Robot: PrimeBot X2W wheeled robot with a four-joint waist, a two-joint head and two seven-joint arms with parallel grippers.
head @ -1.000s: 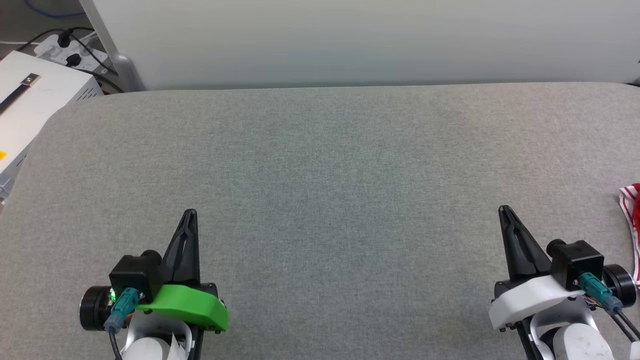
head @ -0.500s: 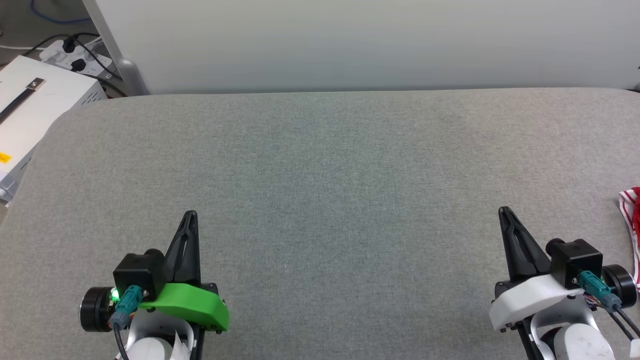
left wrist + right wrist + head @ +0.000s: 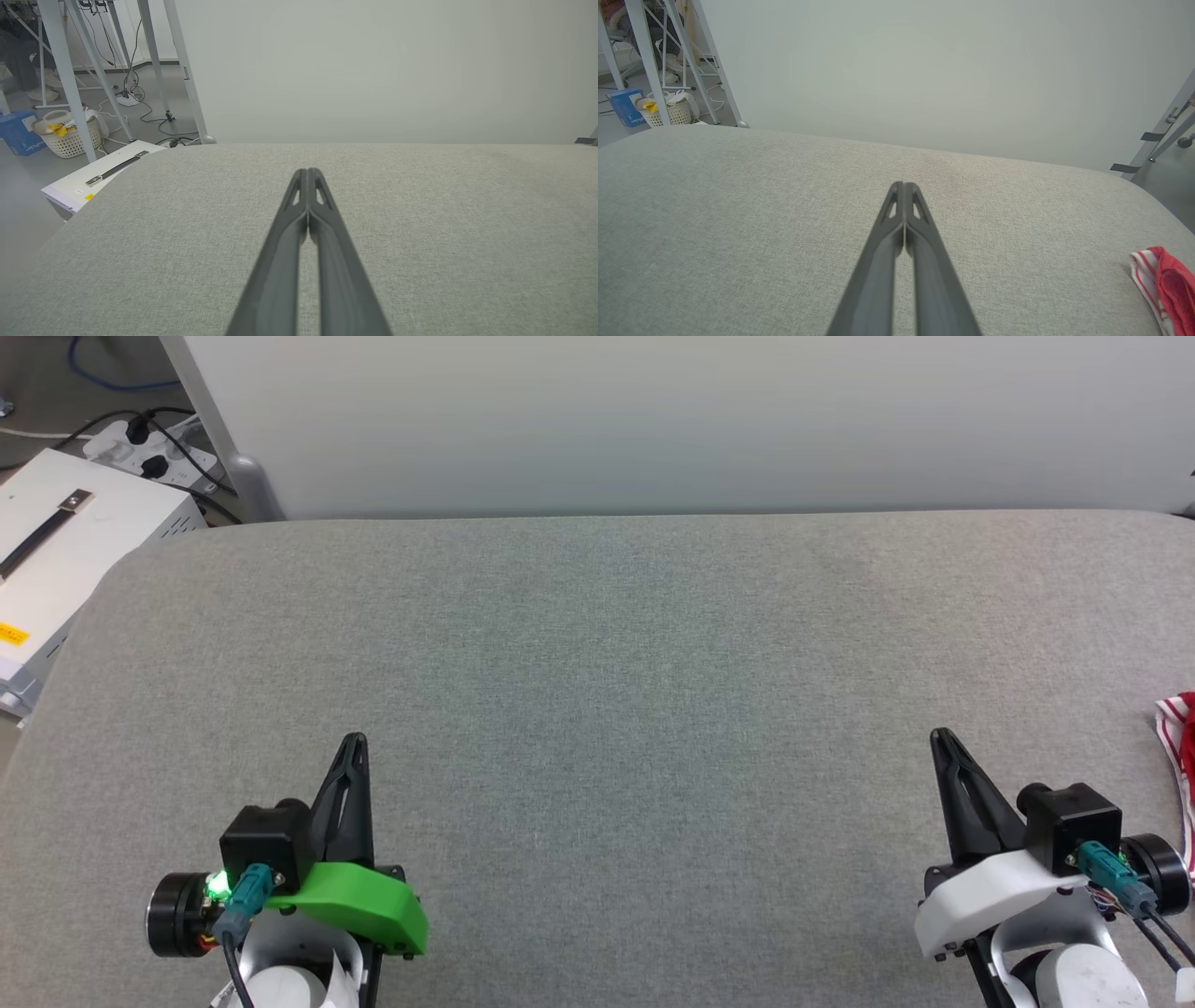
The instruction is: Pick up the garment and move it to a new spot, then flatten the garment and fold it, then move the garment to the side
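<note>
Grey fabric tabletop with two grippers and one garment at its edge.
Grey woven tabletop (image 3: pixel 597 653): rounded corners, with a wide bare middle between the two tools. Left gripper (image 3: pixel 354 747): over the tabletop's near left part, fingers pressed together, holding nothing. Right gripper (image 3: pixel 938 739): over its near right part, likewise clenched and empty. Garment (image 3: pixel 1178 747): red cloth with red-and-white striped trim, bunched on the tabletop's right edge, near the right gripper but apart from it, partly cut off by the frame. White panel (image 3: pixel 653 420): upright along the tabletop's far edge. White box (image 3: pixel 65 541) and power strip (image 3: pixel 154 453) with black plugs: off the tabletop's far left corner.
</note>
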